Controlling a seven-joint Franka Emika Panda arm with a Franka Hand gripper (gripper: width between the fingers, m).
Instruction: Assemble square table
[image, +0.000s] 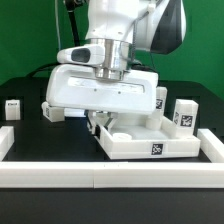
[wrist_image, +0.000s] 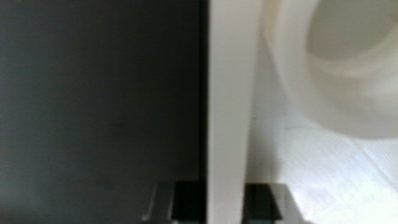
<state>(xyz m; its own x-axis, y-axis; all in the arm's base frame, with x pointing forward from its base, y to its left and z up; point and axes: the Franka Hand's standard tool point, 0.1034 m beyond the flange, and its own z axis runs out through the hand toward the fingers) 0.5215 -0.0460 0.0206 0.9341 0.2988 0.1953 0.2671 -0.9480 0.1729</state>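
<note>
The jaws are all but closed, pinching the thin upright rim (wrist_image: 228, 100) of the panel (image: 130, 148). In the wrist view the dark fingertips (wrist_image: 267, 203) sit on either side of that white wall. Dark desk lies on one side of it. On the other side is the panel's white inner face with a round hole (wrist_image: 347, 50).

In the exterior view the grip is on the panel's edge towards that view's left. The arm (image: 118, 35) comes straight down over it and hides the panel's back part.

The panel lies with its rimmed underside up, near the middle of the desk's front edge. A black-and-white tag (image: 157, 150) faces out from its front wall. The rail (image: 110, 172) runs just in front of that wall; I cannot tell whether they touch, and there is little room that way.

Towards the exterior view's left, bare desk (image: 40, 140) stays open between the panel and the rail's side arm. Two legs lie back there: one (image: 13, 108) by the desk's left edge and one (image: 52, 113) nearer the arm.

On the exterior view's right two more legs, (image: 161, 98) and (image: 185, 115), stand upright with tags showing. They are in the panel's two right-hand corners, so that side is tight.
</note>
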